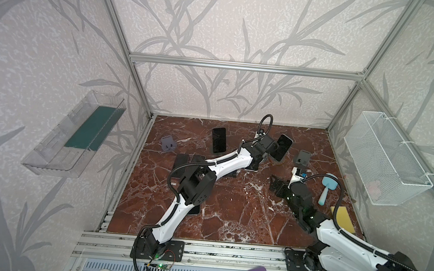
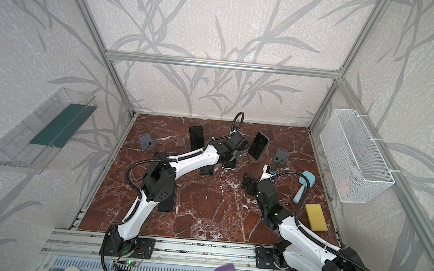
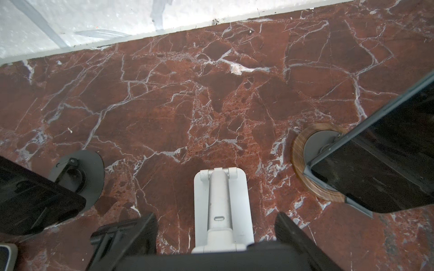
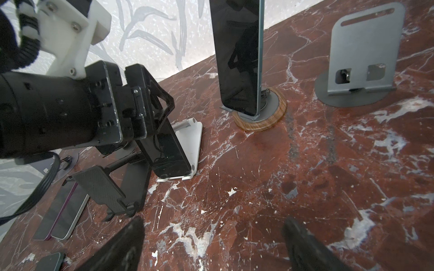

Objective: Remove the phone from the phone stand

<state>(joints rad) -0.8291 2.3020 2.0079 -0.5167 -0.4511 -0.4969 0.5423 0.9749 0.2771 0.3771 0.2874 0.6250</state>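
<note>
- Right wrist view: my left gripper (image 4: 155,117) straddles the upper end of the phone (image 4: 172,152). I cannot tell whether its jaws pinch it or only stand beside its edges.
- The phone leans on the white stand (image 4: 191,138), bottom edge seated in the lip, around the middle of the table (image 4: 305,176), nearer the far edge. By my judgement, removal has not begun.
- My right gripper (image 4: 213,234) hangs spread and empty, apart from the stand.
- Left to do: secure the grip, lift the phone clear of the lip, set it down.
</note>
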